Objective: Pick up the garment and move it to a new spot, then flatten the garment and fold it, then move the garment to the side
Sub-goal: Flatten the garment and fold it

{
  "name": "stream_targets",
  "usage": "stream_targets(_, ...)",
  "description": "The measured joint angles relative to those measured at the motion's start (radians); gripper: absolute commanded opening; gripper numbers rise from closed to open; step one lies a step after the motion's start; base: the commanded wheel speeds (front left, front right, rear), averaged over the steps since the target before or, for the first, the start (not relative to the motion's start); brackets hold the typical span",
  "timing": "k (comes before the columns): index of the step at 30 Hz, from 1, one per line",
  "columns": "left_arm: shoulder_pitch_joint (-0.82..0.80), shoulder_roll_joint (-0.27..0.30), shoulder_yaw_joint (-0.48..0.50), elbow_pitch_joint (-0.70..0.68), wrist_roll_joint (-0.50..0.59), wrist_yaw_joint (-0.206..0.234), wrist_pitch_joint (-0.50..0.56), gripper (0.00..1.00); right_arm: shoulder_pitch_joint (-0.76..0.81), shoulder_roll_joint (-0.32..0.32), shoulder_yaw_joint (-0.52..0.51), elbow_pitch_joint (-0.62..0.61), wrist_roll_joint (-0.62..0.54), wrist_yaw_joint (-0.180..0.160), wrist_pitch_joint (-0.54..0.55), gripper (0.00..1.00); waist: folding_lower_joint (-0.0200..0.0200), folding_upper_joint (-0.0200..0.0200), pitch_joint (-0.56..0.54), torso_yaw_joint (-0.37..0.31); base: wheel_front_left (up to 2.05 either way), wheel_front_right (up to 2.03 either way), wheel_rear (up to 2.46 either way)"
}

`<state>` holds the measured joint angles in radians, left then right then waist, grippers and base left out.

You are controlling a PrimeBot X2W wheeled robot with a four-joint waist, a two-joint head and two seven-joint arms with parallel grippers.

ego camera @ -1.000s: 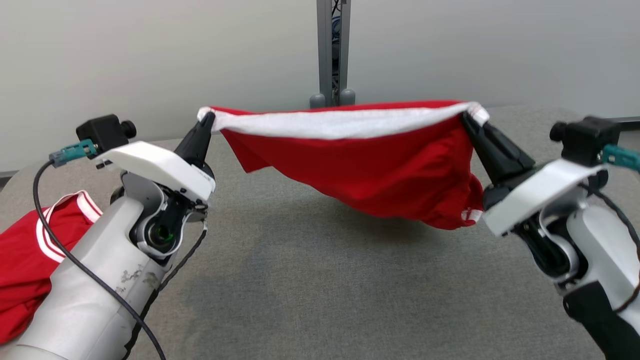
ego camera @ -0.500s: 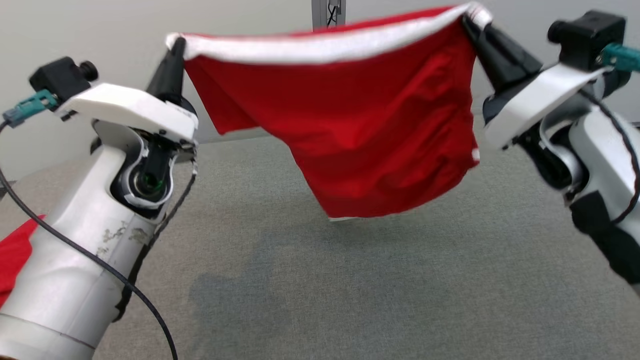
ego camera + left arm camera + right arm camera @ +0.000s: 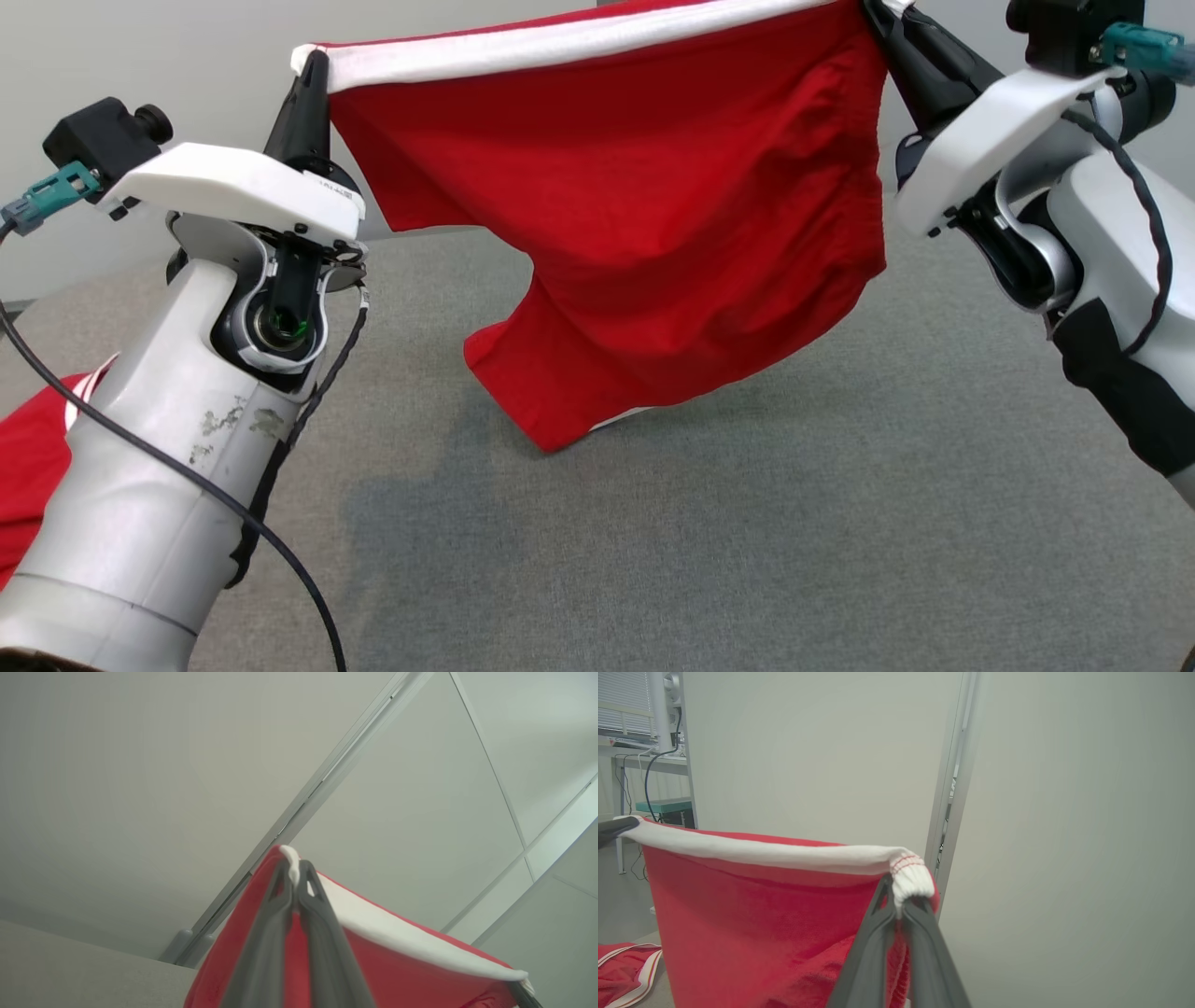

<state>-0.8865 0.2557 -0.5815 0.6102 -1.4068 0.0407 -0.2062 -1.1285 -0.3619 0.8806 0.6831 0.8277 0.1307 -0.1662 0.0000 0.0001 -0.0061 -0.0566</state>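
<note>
The garment (image 3: 635, 187) is high in the air. A second ago it sagged low over the table (image 3: 653, 560), and both arms have since raised it, so it now hangs from its white waistband (image 3: 560, 42), stretched between the grippers. The left gripper (image 3: 311, 70) is clamped on one end of the band and the right gripper (image 3: 882, 19) on the other. Both wrist views show the fingers pinched tight on the white edge. The lower hem dangles and seems clear of the table, one leg lower than the other. By the look of it, the pick-up is done and the cloth is spread out, ready to be carried to a new spot and laid flat. A second garment (image 3: 33, 467) lies at the table's left edge, well apart.
</note>
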Motion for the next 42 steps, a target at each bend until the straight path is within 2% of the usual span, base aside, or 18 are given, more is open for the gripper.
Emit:
stream_targets(9,-0.22,0.004,-0.014,0.122,0.041,0.019,0.064,0.0,-0.2,0.05,0.066,0.145,0.037,0.0,0.018,0.0,0.0,0.0,0.133,-0.01,0.0,0.0,0.0)
stream_targets(13,-0.362,-0.002,-0.019,0.183,0.082,0.008,0.051,0.0,-0.327,0.076,0.052,0.246,0.009,0.0,-0.045,0.0,0.0,0.0,0.216,-0.016,0.0,0.0,0.0)
stream_targets(18,-0.571,-0.025,-0.004,0.226,0.133,-0.016,-0.011,0.0,-0.503,0.099,-0.088,0.365,-0.03,0.001,-0.093,0.0,0.0001,0.0,0.334,-0.019,0.0,0.0,0.0)
stream_targets(22,-0.699,-0.049,0.015,0.263,0.176,-0.04,-0.042,0.0,-0.599,0.093,-0.318,0.314,-0.125,0.004,-0.095,0.0,0.0001,0.0,0.435,-0.019,0.0,0.0,0.0)
stream_targets(28,-0.764,-0.097,0.1,0.314,0.225,-0.079,-0.053,0.0,-0.521,0.144,-0.566,0.213,-0.335,0.005,-0.095,0.0,0.0001,0.0,0.575,-0.013,0.0,0.0,0.0)
stream_targets(31,-0.755,-0.123,0.145,0.34,0.263,-0.094,-0.054,0.0,-0.464,0.19,-0.616,0.212,-0.392,0.004,-0.095,0.0,0.0001,0.0,0.632,-0.008,0.0,0.0,0.0)
stream_targets(35,-0.719,-0.153,0.183,0.392,0.3,-0.103,-0.054,0.0,-0.414,0.224,-0.63,0.249,-0.416,0.003,-0.095,0.0,0.0001,0.0,0.69,-0.001,0.0,0.0,0.0)
stream_targets(42,-0.693,-0.17,0.167,0.5,0.354,-0.128,-0.055,0.0,-0.356,0.242,-0.546,0.33,-0.364,0.003,-0.095,0.0,0.0001,0.0,0.742,0.008,0.0,0.0,0.0)
